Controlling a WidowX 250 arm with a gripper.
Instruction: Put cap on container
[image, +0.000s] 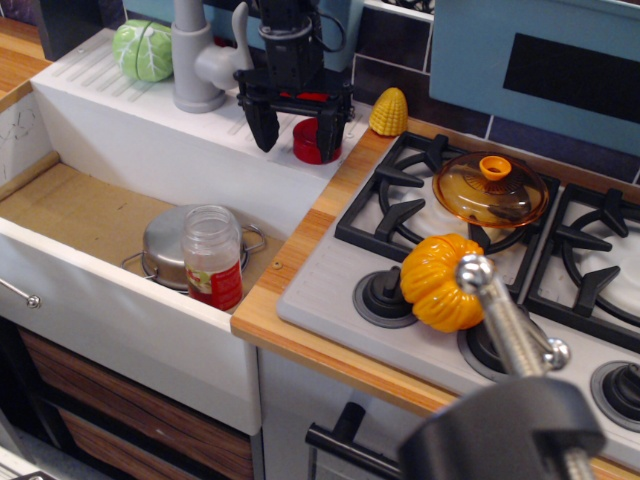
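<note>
Your tool (298, 128) hangs jaws apart just short of the small flat red plastic cap (308, 141) on the white drainboard (150, 125). It's light, stiff, probably slick, so pinch its rim squarely. The clear red-labelled jar (212, 257) waits in the sink.

A play kitchen, apparently: a white sink (120, 290) with grey faucet (195, 60), a gas hob (480, 270) set in a wooden bench (300, 250), and plastic vegetables.
</note>
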